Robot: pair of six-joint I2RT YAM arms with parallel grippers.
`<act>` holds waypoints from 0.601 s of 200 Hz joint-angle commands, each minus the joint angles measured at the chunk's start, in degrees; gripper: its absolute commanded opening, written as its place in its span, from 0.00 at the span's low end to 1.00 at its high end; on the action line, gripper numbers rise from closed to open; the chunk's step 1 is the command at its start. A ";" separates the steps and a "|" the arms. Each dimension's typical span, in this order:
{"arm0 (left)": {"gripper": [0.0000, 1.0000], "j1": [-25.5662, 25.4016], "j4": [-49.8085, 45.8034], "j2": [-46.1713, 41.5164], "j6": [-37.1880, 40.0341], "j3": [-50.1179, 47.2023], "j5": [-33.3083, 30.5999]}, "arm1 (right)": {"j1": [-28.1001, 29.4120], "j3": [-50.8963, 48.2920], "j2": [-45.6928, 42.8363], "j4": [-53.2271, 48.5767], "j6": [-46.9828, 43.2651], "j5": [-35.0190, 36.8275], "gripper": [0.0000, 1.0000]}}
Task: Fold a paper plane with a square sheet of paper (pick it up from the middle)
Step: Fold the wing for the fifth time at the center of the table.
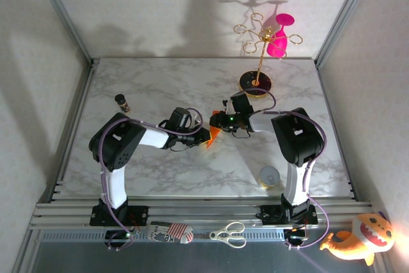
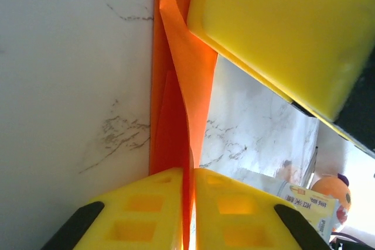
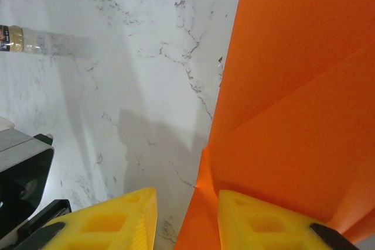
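The square sheet of paper [image 1: 214, 135], bright orange and folded into layers, is on the marble table [image 1: 160, 171] between the two arms. My left gripper [image 2: 188, 171] is slightly open around a thin standing fold of the sheet [image 2: 176, 127]. A diagonal flap crosses the sheet [image 3: 293, 86] in the right wrist view. My right gripper [image 3: 187, 194] is open. Its right finger [image 3: 263, 221] lies against the paper, the paper's edge runs through the gap, and marble shows beside the left finger [image 3: 117, 221]. One right-gripper finger [image 2: 281, 33] hangs close over the fold.
A gold stand on a black round base [image 1: 256, 82] holds a pink glass [image 1: 278, 39] at the back right. A small bottle [image 1: 122, 102] stands at the left and a round tin [image 1: 269, 177] at the front right. Scissors [image 1: 229, 234], a packet [image 1: 169, 231] and an orange plush toy [image 1: 358, 238] lie along the near rail.
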 commanded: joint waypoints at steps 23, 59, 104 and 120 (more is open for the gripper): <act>0.12 -1.10 -13.16 -0.37 4.24 0.04 -3.31 | -0.33 0.01 4.15 -4.26 -0.96 5.50 0.33; 0.15 -1.20 -16.06 -2.78 5.57 0.14 -4.23 | -0.33 0.32 4.37 -4.87 -0.56 5.31 0.31; 0.17 -0.86 -22.83 -8.29 9.64 2.12 -7.16 | -0.33 0.62 4.47 -6.39 -0.87 5.63 0.29; 0.17 -0.84 -23.00 -10.70 10.56 2.34 -8.66 | -0.33 0.57 4.56 -6.77 -0.97 5.81 0.28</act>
